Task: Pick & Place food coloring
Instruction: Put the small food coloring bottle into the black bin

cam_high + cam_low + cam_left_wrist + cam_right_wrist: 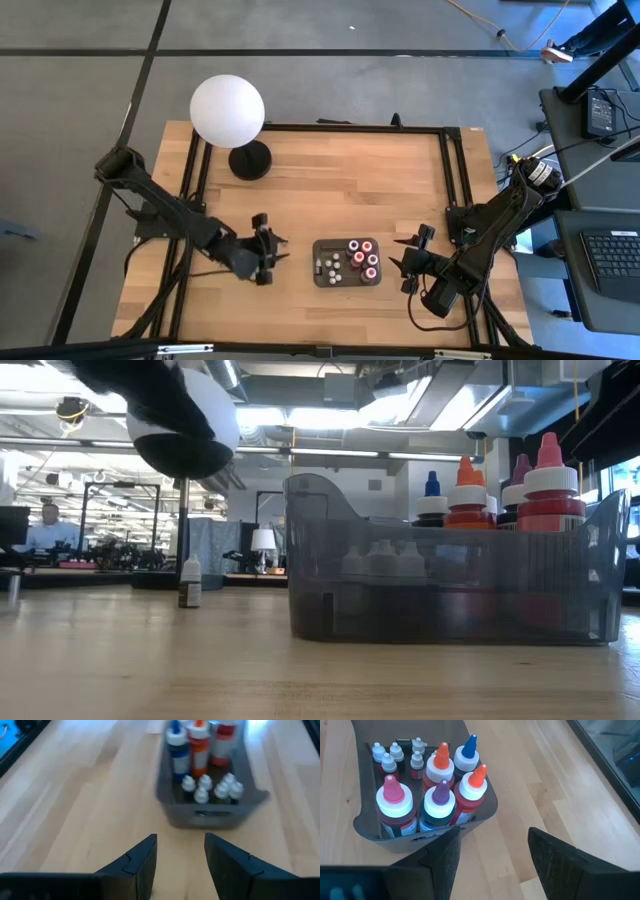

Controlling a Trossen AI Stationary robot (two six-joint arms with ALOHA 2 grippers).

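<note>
A wooden bench [330,170] fills the scene, with a white globe lamp [227,110] at its 11 o'clock corner and a dark grey tray [322,277] near the 6 o'clock edge. The food coloring [437,785] stands packed inside that tray: five larger bottles with coloured nozzles at the end toward 3 o'clock, a cluster of tiny white-capped droppers [395,756] at the end toward 9. One small bottle [190,582] stands alone on the bench, away from the tray. The left gripper [265,249] is moving at the tray's 9 o'clock, jaws spread; the right gripper [412,258] sits at its 3 o'clock, jaws likewise spread. These bottles look light, stiff plastic and easily toppled; the likeliest hold is across a cap or shoulder from above, since neighbours crowd the bodies. Open bench lies toward 12 o'clock; the tray walls and black frame rails [455,170] hem the sides.
</note>
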